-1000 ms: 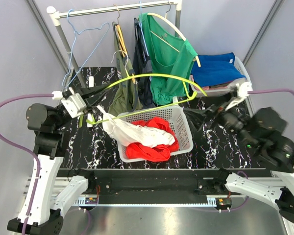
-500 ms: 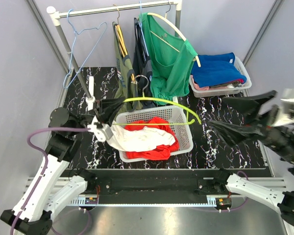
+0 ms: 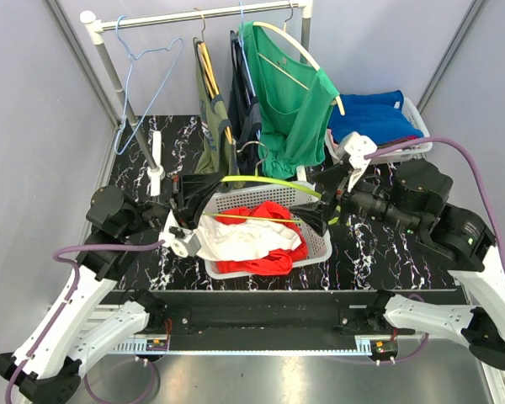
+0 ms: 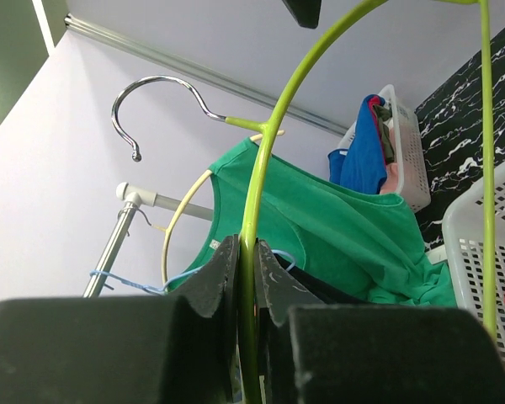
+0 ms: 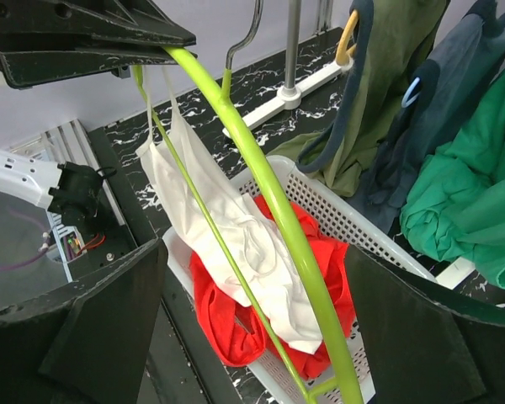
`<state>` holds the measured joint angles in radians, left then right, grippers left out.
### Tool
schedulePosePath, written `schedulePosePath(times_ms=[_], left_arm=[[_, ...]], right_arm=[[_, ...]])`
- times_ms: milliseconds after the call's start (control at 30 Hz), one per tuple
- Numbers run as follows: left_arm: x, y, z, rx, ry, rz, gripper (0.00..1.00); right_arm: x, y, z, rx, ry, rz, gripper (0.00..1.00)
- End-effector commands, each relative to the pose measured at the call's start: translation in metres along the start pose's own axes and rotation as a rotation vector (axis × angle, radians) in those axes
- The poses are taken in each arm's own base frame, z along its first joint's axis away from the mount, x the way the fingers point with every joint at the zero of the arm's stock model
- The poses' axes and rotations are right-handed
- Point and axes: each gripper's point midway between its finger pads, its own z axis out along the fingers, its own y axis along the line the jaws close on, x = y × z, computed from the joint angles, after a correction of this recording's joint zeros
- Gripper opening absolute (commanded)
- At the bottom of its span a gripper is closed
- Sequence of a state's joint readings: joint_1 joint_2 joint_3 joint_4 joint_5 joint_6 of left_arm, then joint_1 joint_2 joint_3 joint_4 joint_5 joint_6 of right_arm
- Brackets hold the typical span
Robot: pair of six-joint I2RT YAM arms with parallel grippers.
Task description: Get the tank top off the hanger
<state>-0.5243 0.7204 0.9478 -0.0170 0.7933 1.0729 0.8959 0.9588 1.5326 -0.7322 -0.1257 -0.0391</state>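
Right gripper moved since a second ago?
Yes. The right gripper has swung in leftward, from beside the white basket to over its right rim, open around the green hanger.

Bright, even, diffuse light, soft shadows. Top view sharp; up close, left end effector and right end effector look blurred.

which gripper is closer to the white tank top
Left. The left gripper is shut on the hanger right beside where the tank top hangs from it. The right gripper stands open around the hanger's far end, clear of the tank top.
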Motion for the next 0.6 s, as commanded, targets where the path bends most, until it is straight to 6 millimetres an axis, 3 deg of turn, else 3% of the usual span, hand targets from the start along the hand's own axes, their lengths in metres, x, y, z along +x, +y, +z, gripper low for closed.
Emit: schedulePosePath(times_ms=[0, 267, 400, 533, 567], left_arm=[[-0.027, 0.038, -0.006, -0.086, -0.036, 0.114, 0.00], [-0.045, 0.042, -0.011, -0.089, -0.075, 0.111, 0.00], [-0.053, 0.041, -0.012, -0.081, -0.099, 0.124, 0.00], [-0.050, 0.038, -0.010, -0.076, -0.095, 0.127, 0.00], [-0.049, 0.038, -0.010, -0.075, -0.095, 0.127, 0.00]], right_arm=[[-0.007, 0.007, -0.008, -0.039, -0.037, -0.033, 0.94], [0.019, 0.005, 0.004, -0.038, 0.030, -0.037, 0.90], [0.020, 0.008, 0.005, -0.057, 0.035, -0.036, 0.88], [0.024, 0.012, 0.003, -0.081, 0.037, -0.040, 0.73], [0.027, 0.014, 0.004, -0.092, 0.043, -0.036, 0.62]])
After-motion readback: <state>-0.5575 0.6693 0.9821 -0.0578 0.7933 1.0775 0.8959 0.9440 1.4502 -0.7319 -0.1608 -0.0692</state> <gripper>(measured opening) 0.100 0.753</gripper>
